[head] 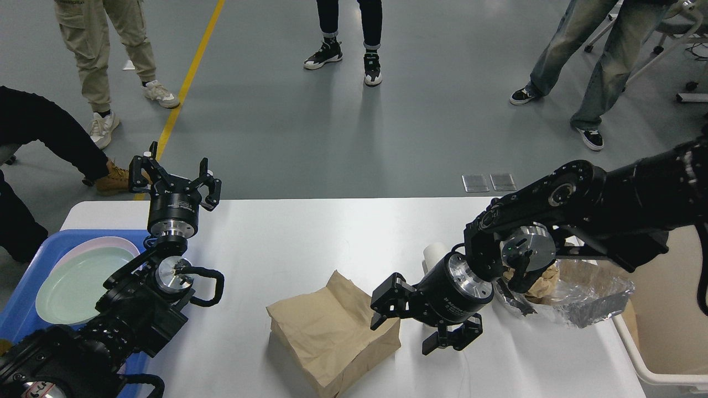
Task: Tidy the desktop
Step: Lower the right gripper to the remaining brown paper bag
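desktop (310,237) fills the lower view | right gripper (423,326) spread wide, well above the desktop beside the brown paper bag (332,331) | left gripper (174,179) spread, raised over the far-left corner by the blue tray (27,265)

The right arm (586,221) hides most of the white cup (434,253) and, apparently, the crumpled paper (547,275). The beige bin (672,309) is cut off by the right edge.

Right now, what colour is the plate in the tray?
Pale green plate, clearest in the head view.
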Controlling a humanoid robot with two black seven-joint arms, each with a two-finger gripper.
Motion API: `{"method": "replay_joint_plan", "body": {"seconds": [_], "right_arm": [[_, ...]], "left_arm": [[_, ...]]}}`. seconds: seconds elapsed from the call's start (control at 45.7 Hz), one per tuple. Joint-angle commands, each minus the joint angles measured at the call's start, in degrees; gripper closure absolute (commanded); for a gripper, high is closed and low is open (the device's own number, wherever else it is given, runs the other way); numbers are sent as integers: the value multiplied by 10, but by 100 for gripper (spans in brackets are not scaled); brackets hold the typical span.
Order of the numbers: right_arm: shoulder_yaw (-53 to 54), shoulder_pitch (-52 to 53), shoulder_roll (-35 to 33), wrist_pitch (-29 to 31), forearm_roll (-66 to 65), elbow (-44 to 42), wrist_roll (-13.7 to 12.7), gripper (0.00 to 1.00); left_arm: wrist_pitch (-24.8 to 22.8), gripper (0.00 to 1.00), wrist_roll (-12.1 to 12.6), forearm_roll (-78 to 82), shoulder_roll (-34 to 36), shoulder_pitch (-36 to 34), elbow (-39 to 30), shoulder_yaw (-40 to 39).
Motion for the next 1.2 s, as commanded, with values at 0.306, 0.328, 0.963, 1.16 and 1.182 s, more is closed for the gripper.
{"method": "replay_joint_plan", "body": {"seconds": [0.306,0.328,0.963,1.16,1.182], "right_arm": [[2,-115,29,-6,-9,-119,0,0],[3,-120,30,-7,-9,-123,0,0],[69,-178,73,-7,-45,-192,6,0],[73,-204,96,-28,-45,-221,3,0],[73,-206,99,-32,-45,-224,3,0]], "left_arm": [[0,4,0,0,0,0,0,0],[0,4,0,0,0,0,0,0],[0,4,0,0,0,0,0,0],[0,4,0,0,0,0,0,0],[0,4,0,0,0,0,0,0]]}}
